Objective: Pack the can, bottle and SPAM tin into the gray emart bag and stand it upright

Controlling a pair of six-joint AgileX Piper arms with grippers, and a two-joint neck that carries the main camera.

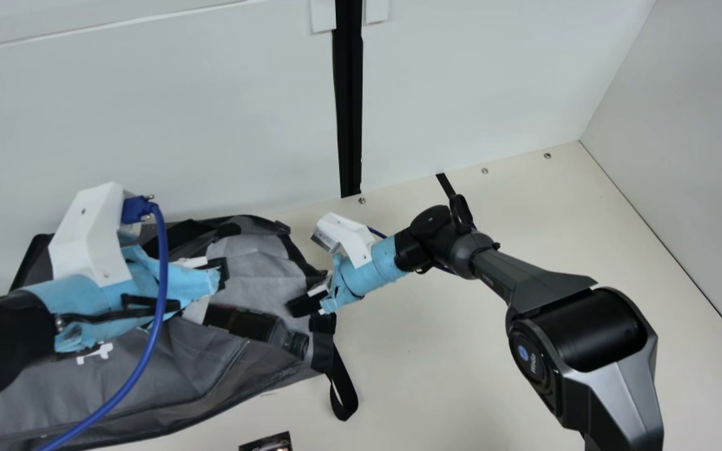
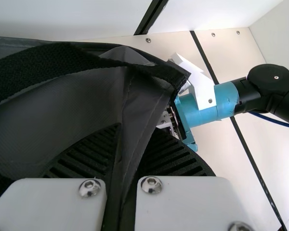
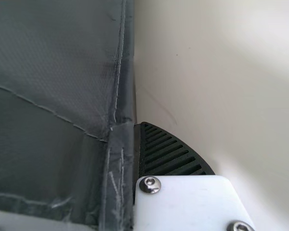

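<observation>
The gray bag (image 1: 167,369) lies on its side at the left of the main view, its mouth toward the right. A dark bottle (image 1: 245,322) rests inside the mouth, its cap end near the rim. My left gripper (image 1: 222,274) is over the upper part of the bag; in the left wrist view the gripper (image 2: 127,163) is shut on a fold of bag fabric (image 2: 135,106). My right gripper (image 1: 304,304) is at the mouth's right rim; in the right wrist view the gripper (image 3: 135,168) is shut on the bag's seamed edge (image 3: 120,144), with one finger hidden behind fabric.
A black strap loop (image 1: 343,391) hangs from the bag's mouth onto the cream table (image 1: 436,376). A small dark printed object (image 1: 268,442) shows at the main view's bottom edge. White walls stand behind and at the right.
</observation>
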